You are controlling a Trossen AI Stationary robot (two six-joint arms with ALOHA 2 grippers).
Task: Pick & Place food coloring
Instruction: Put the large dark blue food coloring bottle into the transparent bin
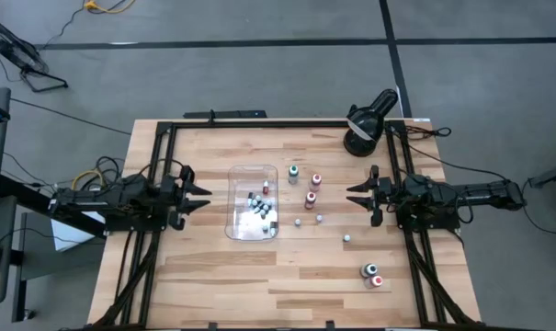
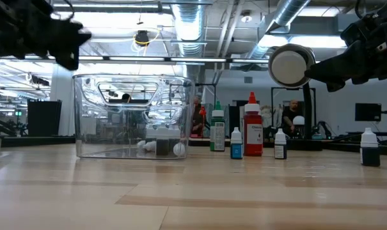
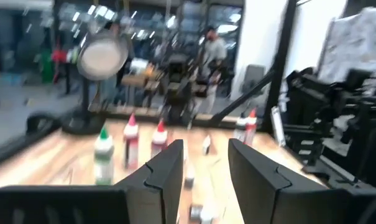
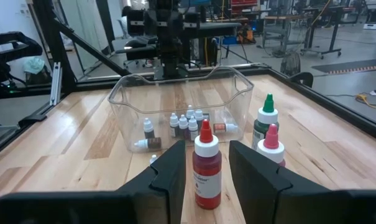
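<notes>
Grippers: left gripper (image 1: 204, 195) hovers beside clear tray (image 1: 233, 207), fingers parted, empty | right gripper (image 1: 353, 196) hovers at table's right, fingers parted, empty | food coloring (image 1: 259, 208): several bottles inside tray, others standing and scattered on table (image 1: 204, 267) between tray and right gripper

The high camera looks straight down on the whole desk (image 1: 213, 276). The low camera sits at desk-top height and looks level across the wood into the room behind. Each wrist camera looks forward between its own two dark fingers, toward the middle of the desk. All four views share the clear tray (image 1: 252, 202) and the bottles beside it.
</notes>
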